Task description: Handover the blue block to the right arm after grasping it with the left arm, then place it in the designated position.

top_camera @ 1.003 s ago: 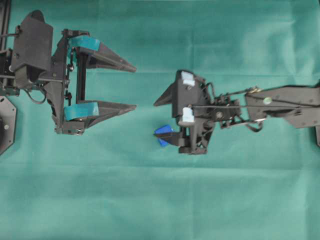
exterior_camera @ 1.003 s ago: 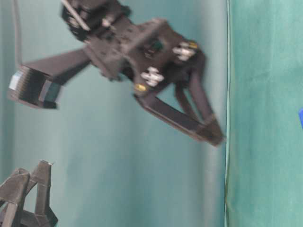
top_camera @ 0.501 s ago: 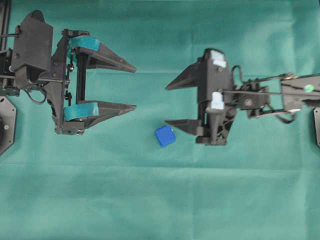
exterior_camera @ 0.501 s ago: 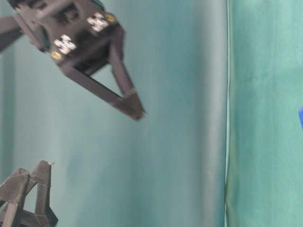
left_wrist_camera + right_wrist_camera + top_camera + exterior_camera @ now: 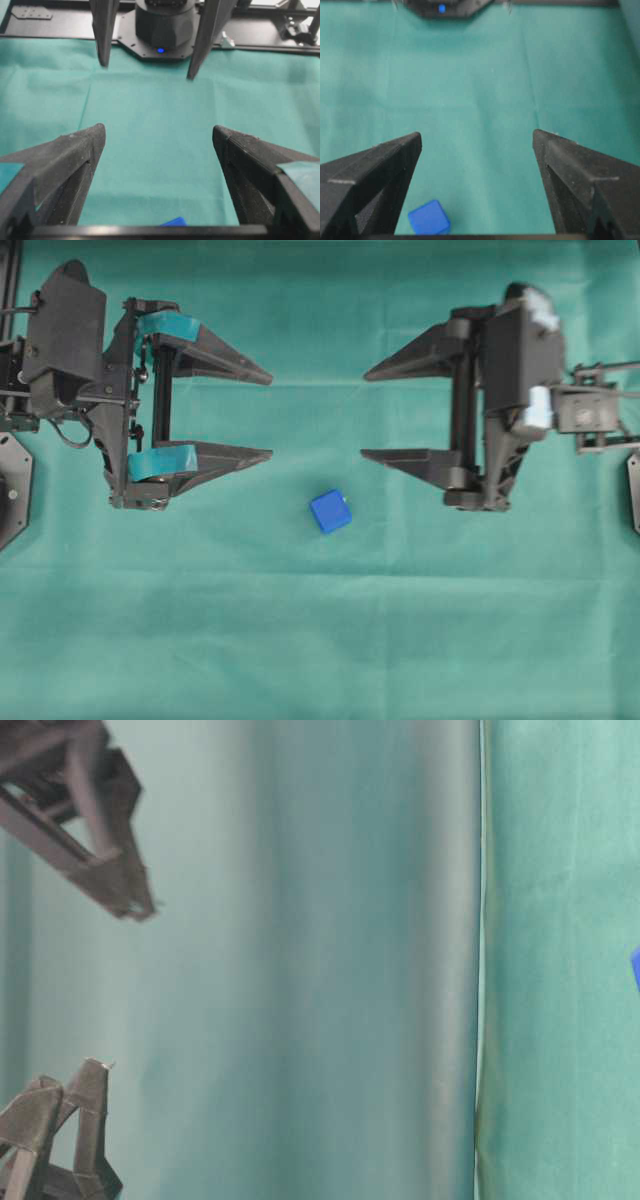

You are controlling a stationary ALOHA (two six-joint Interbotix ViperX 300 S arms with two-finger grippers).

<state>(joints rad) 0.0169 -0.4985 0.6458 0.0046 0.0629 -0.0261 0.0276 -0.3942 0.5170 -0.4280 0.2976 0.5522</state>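
Blue block [image 5: 330, 511]: lies free on the green cloth [image 5: 320, 640], mid-table, between both arms, touched by neither. Right gripper [image 5: 366, 413]: spread wide, empty, well right of it, apparently after placement. Left gripper [image 5: 270, 414]: teal-taped, spread wide, empty, far left.

Our left arm [image 5: 75, 380] is black, its pointed fingers [image 5: 215, 358] banded with teal tape beside looped cables. Our right arm [image 5: 520, 390] shows plain black fingers [image 5: 405, 460] and pale stickers.
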